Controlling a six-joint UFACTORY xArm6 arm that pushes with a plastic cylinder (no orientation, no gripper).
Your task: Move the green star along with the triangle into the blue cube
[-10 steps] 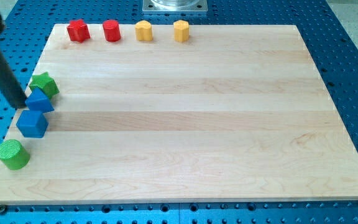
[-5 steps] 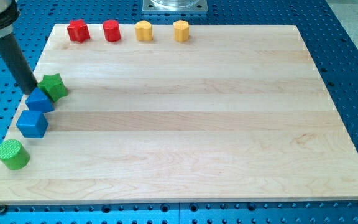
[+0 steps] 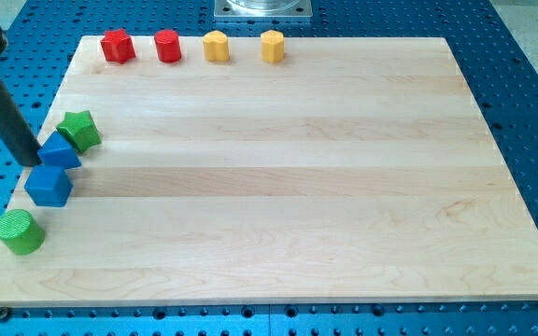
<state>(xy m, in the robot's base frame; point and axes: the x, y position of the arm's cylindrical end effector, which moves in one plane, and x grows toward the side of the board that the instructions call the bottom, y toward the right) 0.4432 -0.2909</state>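
Observation:
The green star (image 3: 80,131) lies near the board's left edge. The blue triangle (image 3: 59,150) touches it at its lower left. The blue cube (image 3: 49,185) sits just below the triangle, touching or nearly touching it. My tip (image 3: 31,161) is at the board's left edge, right against the triangle's left side and just above the cube.
A green cylinder (image 3: 19,231) stands at the lower left, below the cube. Along the view's top are a red star-like block (image 3: 117,45), a red cylinder (image 3: 167,45), a yellow block (image 3: 215,46) and a yellow hexagonal block (image 3: 272,45). A metal mount (image 3: 263,8) sits beyond the top edge.
My tip went up and right to the star's left side, nudging the star a little to the right, then came back down and left to the triangle's left side.

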